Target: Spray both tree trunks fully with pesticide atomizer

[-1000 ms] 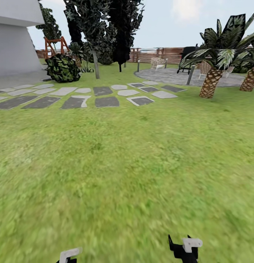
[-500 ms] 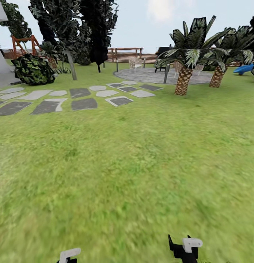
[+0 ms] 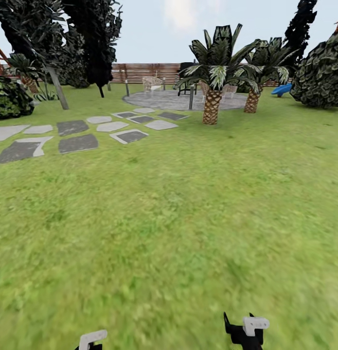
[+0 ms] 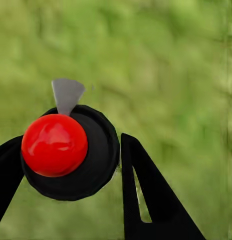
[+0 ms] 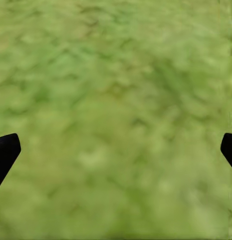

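While the robot stands on open lawn, these are the facts:

Left gripper [image 4: 70, 170]: its two black fingers [image 4: 146, 200] are closed on the atomizer [image 4: 70, 152], one on each side of the round black body, seen from above.
Atomizer: held in the left gripper over grass; red cap [image 4: 54, 145] faces the wrist camera, with a grey nozzle piece sticking out past it.
Right gripper [image 5: 116, 150]: jaws spread wide, fingertips at opposite edges of the wrist view, nothing between them but grass.
Head view: both wrists show at the bottom edge, over grass [image 3: 169, 218].
Trees [image 3: 91, 39]: dark leaf clumps at far left, with a pale leaning trunk [image 3: 58, 88] below them.
Paving [image 3: 173, 100]: a grey round patch far ahead, well apart from the robot.
Stepping stones [image 3: 76, 131]: grey slabs at left, leading toward the paving.
Palms [image 3: 212, 73]: two, just right of the paving.
Fence [image 3: 144, 73]: brown slats behind the paving.
Bush [image 3: 322, 73]: round and dark, far right.
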`<state>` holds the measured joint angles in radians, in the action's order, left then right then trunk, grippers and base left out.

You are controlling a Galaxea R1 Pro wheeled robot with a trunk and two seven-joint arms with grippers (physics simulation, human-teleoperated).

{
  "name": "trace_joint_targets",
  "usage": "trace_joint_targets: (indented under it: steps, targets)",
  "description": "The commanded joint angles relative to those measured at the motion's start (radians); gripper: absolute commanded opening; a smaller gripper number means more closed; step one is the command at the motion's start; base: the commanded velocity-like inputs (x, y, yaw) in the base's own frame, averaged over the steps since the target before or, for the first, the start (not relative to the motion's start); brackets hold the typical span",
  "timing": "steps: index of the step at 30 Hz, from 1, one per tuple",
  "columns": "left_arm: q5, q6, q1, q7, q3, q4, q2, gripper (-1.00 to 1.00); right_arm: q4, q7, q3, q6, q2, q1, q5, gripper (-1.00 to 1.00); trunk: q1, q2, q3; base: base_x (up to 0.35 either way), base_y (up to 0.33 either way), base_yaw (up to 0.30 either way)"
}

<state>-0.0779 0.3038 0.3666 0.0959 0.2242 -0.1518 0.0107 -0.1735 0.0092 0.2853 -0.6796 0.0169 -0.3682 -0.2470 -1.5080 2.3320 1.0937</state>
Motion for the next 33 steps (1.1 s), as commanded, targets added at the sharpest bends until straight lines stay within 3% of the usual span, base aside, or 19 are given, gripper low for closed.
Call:
trace_joint_targets:
  steps: [1, 33]
  targets:
    - [0.000, 0.000, 0.000, 0.001, 0.000, 0.000, 0.000, -1.00, 0.000, 0.000, 0.000, 0.000, 0.000, 0.000, 0.000, 1.00, 0.000, 0.000, 0.000, 0.088, -0.273, -0.300]
    - [0.000, 0.000, 0.000, 0.001, 0.000, 0.000, 0.000, -1.00, 0.000, 0.000, 0.000, 0.000, 0.000, 0.000, 0.000, 1.00, 0.000, 0.000, 0.000, 0.084, -0.273, -0.300]
